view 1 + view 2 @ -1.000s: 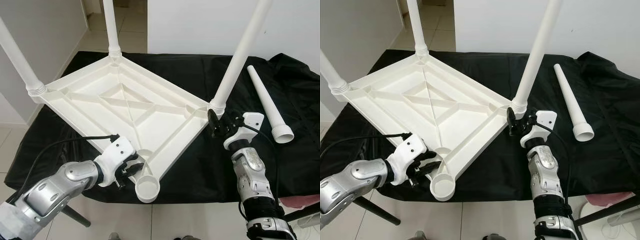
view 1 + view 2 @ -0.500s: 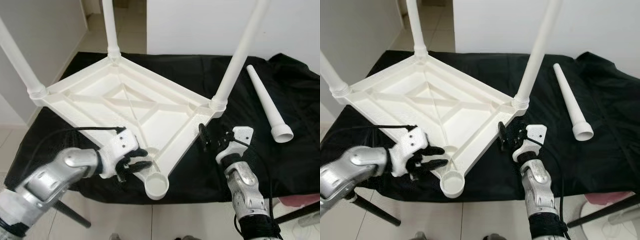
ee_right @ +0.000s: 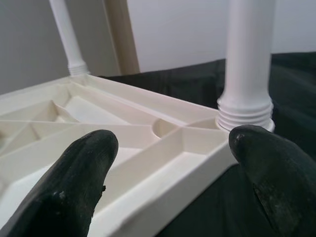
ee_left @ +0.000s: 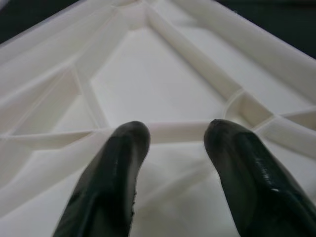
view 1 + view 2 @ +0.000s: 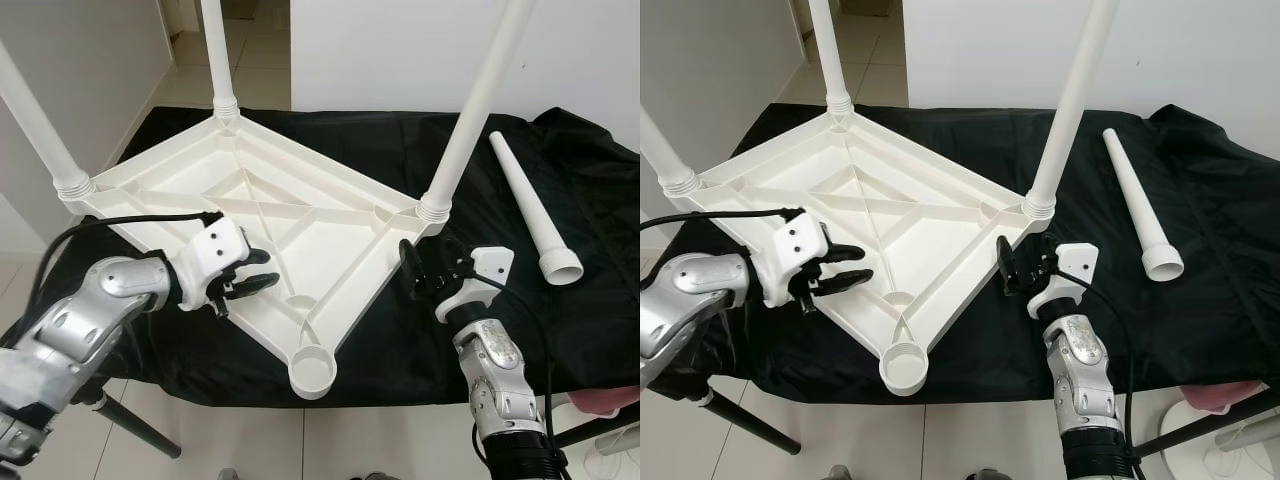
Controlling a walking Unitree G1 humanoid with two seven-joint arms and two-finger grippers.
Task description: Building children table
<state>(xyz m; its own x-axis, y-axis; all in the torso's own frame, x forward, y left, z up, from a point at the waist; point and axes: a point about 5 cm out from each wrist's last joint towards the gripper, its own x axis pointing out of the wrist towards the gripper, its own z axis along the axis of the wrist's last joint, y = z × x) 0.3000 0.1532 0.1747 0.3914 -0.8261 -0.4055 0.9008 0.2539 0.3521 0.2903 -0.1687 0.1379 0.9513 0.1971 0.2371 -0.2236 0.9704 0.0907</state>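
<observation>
Upturned white tabletop (image 5: 250,225) lies on the black-draped surface (image 5: 400,340), three legs screwed in, so the empty corner socket (image 5: 312,371) faces up for the fourth. Loose leg (image 5: 530,205) lies well off to my right tool's outer side. My left tool (image 5: 248,281), fingers parted and holding nothing, hangs over the near-left rim; a second ago it sat close by the socket, so it has slid away along that edge. My right tool (image 5: 425,268), spread wide and empty, sits just beside the right-corner leg (image 5: 470,120), slightly pulled back from it. Tabletop has also rotated a little.
</observation>
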